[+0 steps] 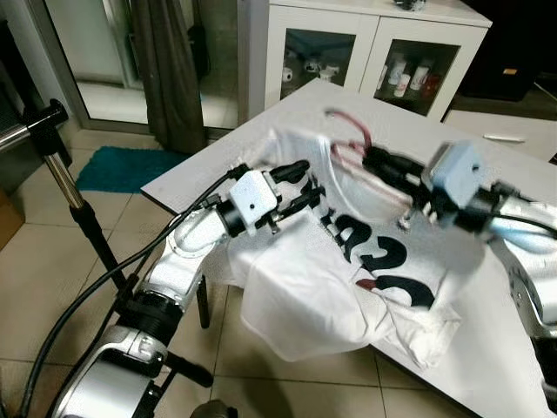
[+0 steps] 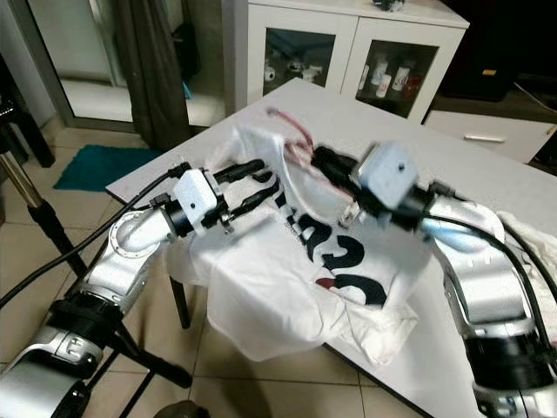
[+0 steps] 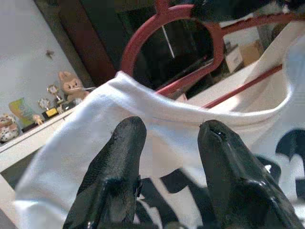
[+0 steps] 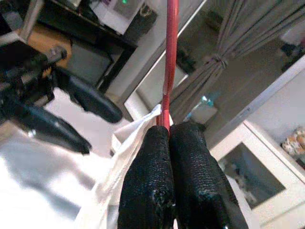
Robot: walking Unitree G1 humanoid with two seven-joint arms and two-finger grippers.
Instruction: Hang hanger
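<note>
Left gripper [image 1: 300, 185]: jaws parted, at the collar of the white shirt [image 1: 348, 279].
Shirt: soft cloth, black print, draped over table [image 1: 522, 157] edge.
Hanger [image 1: 348, 139]: thin red wire, hook up, inside collar.
Right gripper [image 1: 379, 165]: jaws clamped on hanger.

One red hanger [image 1: 348, 131], one white T-shirt [image 1: 348, 279], one table [image 1: 487, 157], one cabinet [image 1: 365, 35], two grippers [image 1: 296, 187] [image 1: 383, 165]
</note>
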